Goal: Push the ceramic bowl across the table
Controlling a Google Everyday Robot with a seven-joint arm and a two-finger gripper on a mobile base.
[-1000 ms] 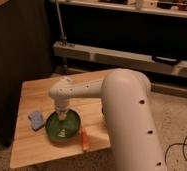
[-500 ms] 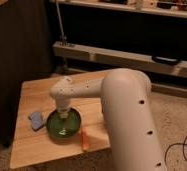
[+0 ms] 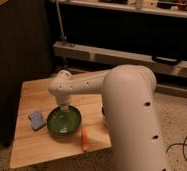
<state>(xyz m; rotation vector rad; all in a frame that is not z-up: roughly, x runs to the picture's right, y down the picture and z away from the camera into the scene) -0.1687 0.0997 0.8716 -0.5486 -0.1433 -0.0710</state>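
Camera view is showing the gripper reaching straight down into the ceramic bowl, its jaws closed and gripping nothing that can be made out; it is seemingly pressing against the inside of the bowl near the far rim. The bowl is sitting on the front half of the desk, just beside a small blue object on its left and near an orange object at its front right. Contact is apparently being made, yet the push is looking barely underway: much of the plank top is stretching beyond the bowl, so most of the travel is remaining.
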